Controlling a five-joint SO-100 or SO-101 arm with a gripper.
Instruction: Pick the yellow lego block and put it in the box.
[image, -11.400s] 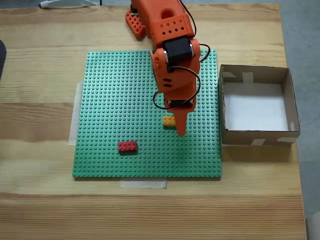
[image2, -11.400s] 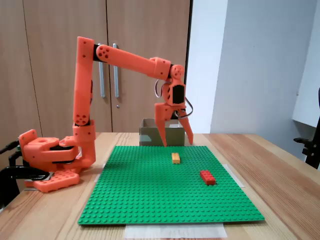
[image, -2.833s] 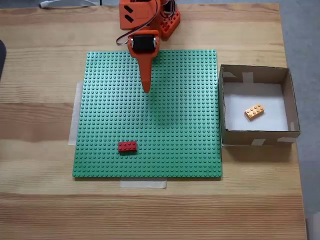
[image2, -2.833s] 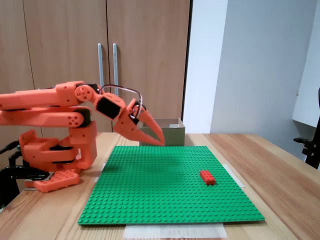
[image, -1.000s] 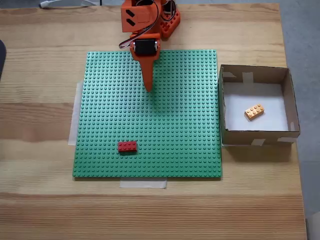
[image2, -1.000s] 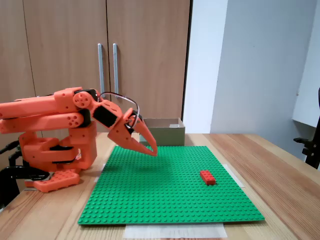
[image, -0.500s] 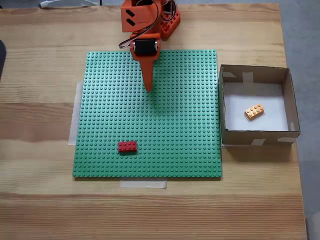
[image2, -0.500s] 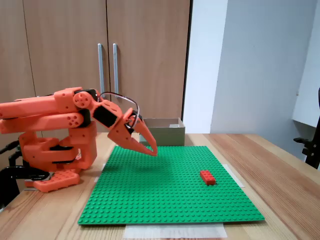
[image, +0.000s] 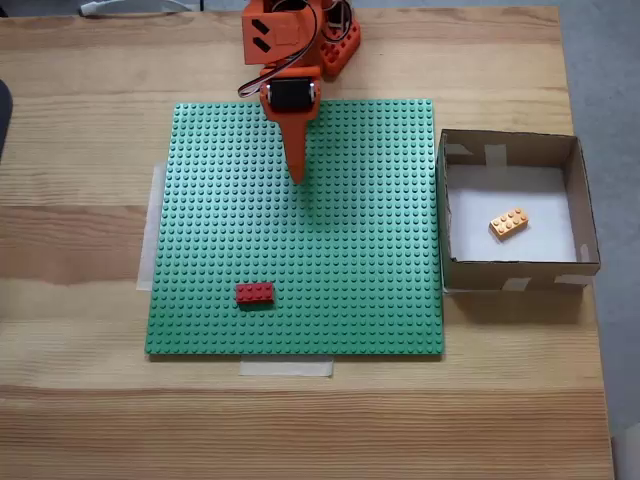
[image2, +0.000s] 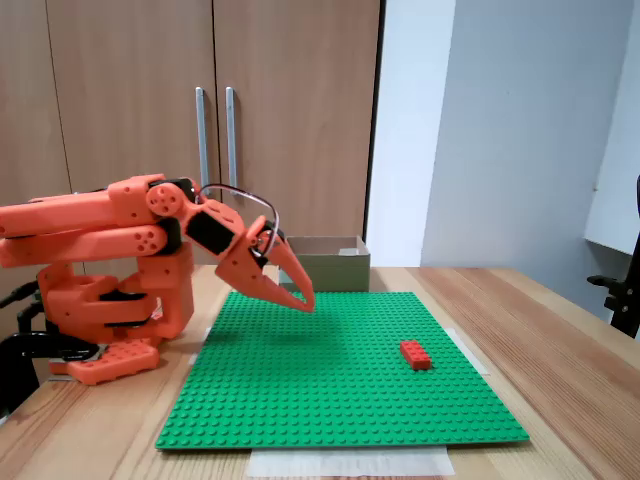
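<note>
Though folded back low near its base, arm noted first: gripper (image2: 303, 298) hovering above the far edge of green baseplate (image: 300, 300), fingers drawn together to a narrow point, nothing between them. Table (image: 80, 420) of pale wood beneath. Box (image: 580, 200) just beside the baseplate's right edge in the top-down fixed view, upright, taped walls. Yellow lego block (image: 509, 223) lying inside on the white floor, studs up, skewed, apart from the walls. Red brick (image: 255, 293) left on the baseplate, well apart. Judged: block light, rigid, slick-sided; best pinched across the two long faces, not the studs. Task judged complete.
</note>
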